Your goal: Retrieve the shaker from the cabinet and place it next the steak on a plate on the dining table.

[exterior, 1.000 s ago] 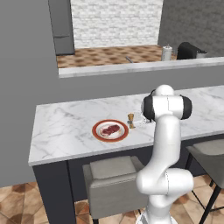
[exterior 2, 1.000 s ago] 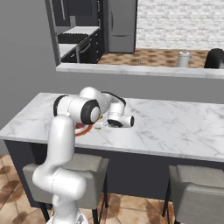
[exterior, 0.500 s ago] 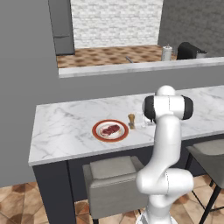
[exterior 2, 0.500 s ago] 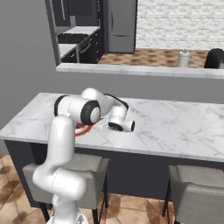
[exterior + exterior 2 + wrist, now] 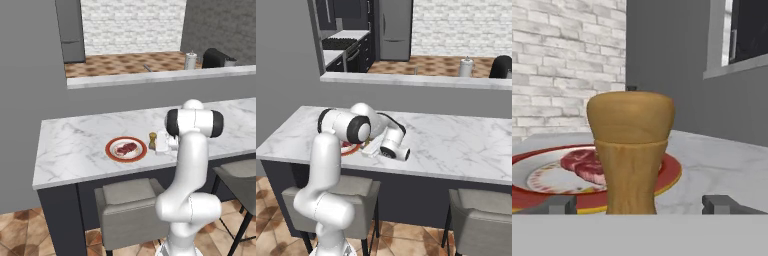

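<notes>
The tan wooden shaker (image 5: pixel 152 140) stands upright on the white marble dining table (image 5: pixel 75 150), just right of the red-rimmed plate (image 5: pixel 111 150) that carries the steak (image 5: pixel 126 148). My gripper (image 5: pixel 161 146) sits low over the table right beside the shaker, open. In the hand view the shaker (image 5: pixel 632 150) rises close between the two widely spread fingertips (image 5: pixel 559 204), neither touching it, with the plate (image 5: pixel 667 172) and steak (image 5: pixel 582 165) behind it. From the right base, my arm covers most of the plate (image 5: pixel 348 149), and the gripper (image 5: pixel 372 149) points toward it.
Two grey stools (image 5: pixel 127 202) (image 5: pixel 483 215) are tucked under the table's near edge. Behind the table a grey ledge (image 5: pixel 160 77) carries a white cylindrical container (image 5: pixel 190 60). A grey fridge (image 5: pixel 396 30) stands far back.
The hand has come down close to the shaker. The shaker stays standing beside the plate.
</notes>
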You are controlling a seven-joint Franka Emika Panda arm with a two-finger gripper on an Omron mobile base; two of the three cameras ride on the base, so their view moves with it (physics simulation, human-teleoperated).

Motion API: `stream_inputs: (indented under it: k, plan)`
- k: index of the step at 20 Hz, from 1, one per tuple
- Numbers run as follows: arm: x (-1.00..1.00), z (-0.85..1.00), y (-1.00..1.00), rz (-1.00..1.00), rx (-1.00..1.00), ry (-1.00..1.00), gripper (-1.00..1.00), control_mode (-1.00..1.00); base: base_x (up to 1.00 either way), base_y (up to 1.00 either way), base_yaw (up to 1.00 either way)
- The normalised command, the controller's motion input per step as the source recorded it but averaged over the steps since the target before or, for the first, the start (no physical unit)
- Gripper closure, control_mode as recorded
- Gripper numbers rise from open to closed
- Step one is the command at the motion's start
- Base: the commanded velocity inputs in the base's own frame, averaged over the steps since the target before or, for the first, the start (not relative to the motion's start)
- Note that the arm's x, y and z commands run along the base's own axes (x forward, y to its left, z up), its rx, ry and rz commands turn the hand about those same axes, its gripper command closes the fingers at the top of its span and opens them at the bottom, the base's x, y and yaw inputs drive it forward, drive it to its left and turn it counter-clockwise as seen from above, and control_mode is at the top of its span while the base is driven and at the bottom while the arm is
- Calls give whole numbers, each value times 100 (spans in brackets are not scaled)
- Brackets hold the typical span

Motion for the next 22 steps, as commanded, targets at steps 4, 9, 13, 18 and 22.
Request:
stream_inputs:
  k: [4, 9, 13, 18, 22]
  plan:
    - [-7, -1, -26, 0, 7, -11, -100, -100, 0, 0, 0]
    - [-2, 0, -46, 0, 8, -9, -100, -100, 0, 0, 0]
    - [-16, 0, -68, 0, 12, -11, -100, -100, 0, 0, 0]
    - [-50, 13, -69, 0, 18, -9, -100, -100, 0, 0, 0]
    - [-92, 50, -60, 0, 23, -9, -100, -100, 0, 0, 0]
